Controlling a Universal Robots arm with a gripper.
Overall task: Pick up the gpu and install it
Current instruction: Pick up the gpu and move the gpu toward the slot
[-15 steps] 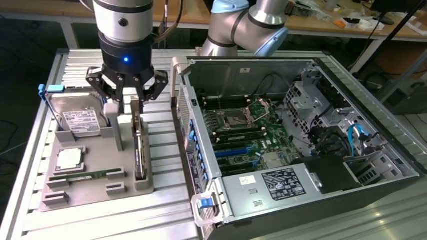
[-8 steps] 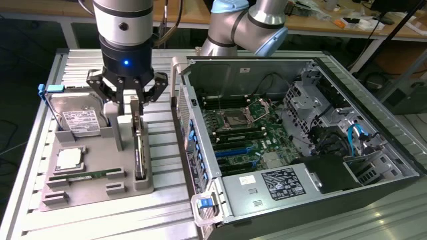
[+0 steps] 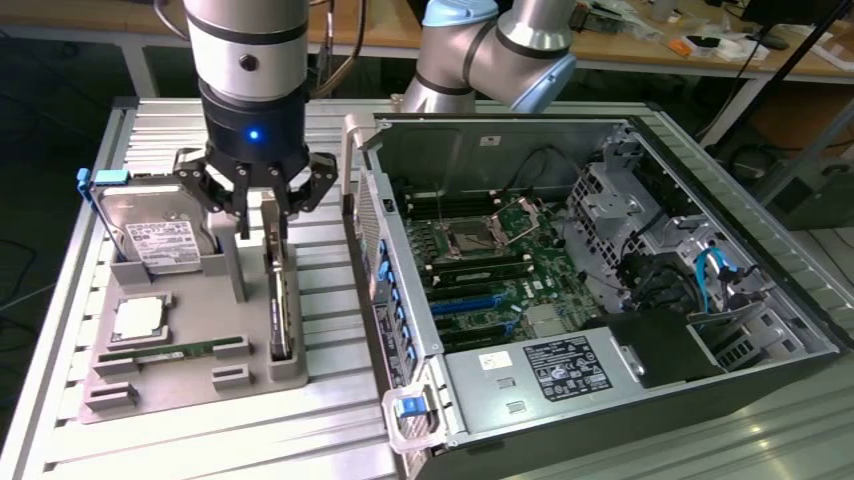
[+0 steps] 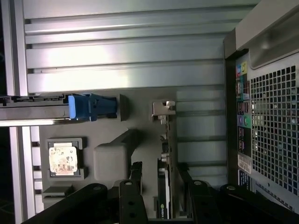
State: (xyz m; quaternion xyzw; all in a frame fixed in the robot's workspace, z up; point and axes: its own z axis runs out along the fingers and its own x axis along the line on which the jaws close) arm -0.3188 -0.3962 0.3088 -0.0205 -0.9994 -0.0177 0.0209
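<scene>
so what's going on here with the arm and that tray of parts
One robot arm is working. Its gripper hangs over the grey tray of computer parts, jaws open on either side of the graphics card, which stands on edge in the tray. The card is not gripped or lifted yet. The open computer case lies beside the tray, on the exterior view's right.

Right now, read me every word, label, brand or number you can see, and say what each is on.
Nothing reads clearly enough to quote.
On the hard drive: white label, print too small.
On the gpu: small green mark on its edge, unreadable.
On the computer case, rear face: white sticker, too blurred.
On the metal box inside that case: black-and-white sticker, too blurred.
</scene>
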